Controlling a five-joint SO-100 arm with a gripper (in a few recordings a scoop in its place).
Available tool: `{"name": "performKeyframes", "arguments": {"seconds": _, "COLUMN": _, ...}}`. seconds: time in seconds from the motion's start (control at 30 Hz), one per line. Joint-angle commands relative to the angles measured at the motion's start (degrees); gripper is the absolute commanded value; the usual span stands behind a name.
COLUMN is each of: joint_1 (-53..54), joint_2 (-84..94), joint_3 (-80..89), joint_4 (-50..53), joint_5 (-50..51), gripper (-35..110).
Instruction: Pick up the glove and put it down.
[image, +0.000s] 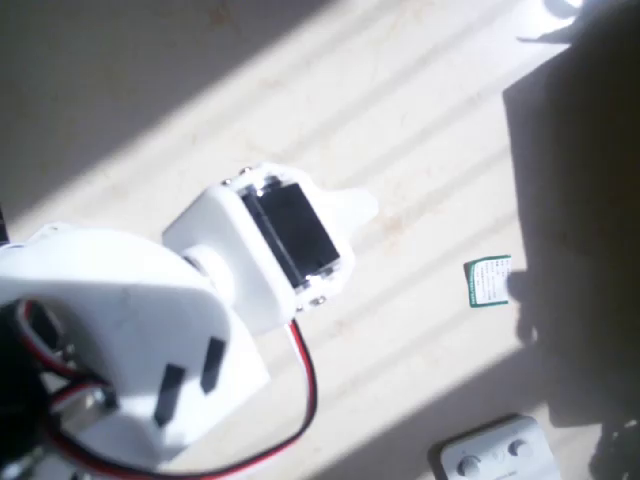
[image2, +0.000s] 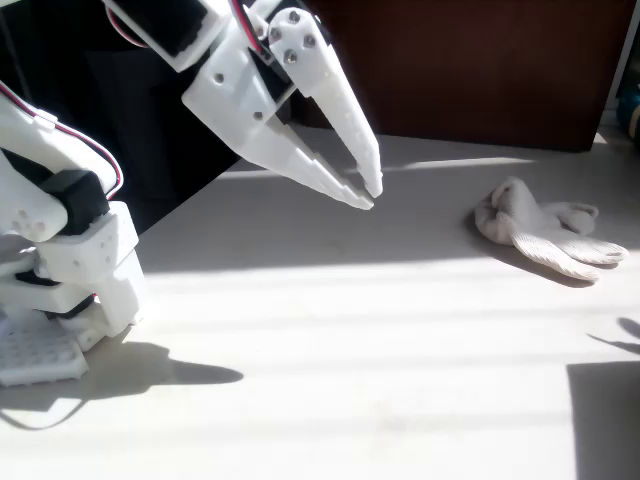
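Your gripper (image2: 368, 194) hangs above the table (image2: 330, 340) in the fixed view, its white fingers (image2: 345, 115) nearly together at the tips and holding nothing. The glove (image2: 545, 228) lies crumpled on the table well to the right, its fingers pointing right, apart from the gripper. In the overhead view you see a small green-and-white card (image: 489, 281) and a white box with knobs (image: 497, 455)

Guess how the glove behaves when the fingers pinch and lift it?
Probably floppy: the glove lies wrinkled and slumped flat on the table, so unpinched parts should droop. Likely light, being thin fabric. Its cloth looks matte, so slipping seems unlikely; it shouldn't roll.
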Motion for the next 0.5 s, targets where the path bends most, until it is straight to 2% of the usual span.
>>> {"name": "performKeyframes", "arguments": {"seconds": 0.0, "joint_1": -5.4, "joint_2": -10.3, "joint_3": -13.7, "joint_4": -0.9, "joint_5": 0.4, "gripper": 1}}
{"name": "performKeyframes", "arguments": {"seconds": 0.47, "joint_1": -18.4, "joint_2": -51.4, "joint_3": -52.6, "joint_4": -3.4, "joint_5": 0.5, "gripper": 1}}
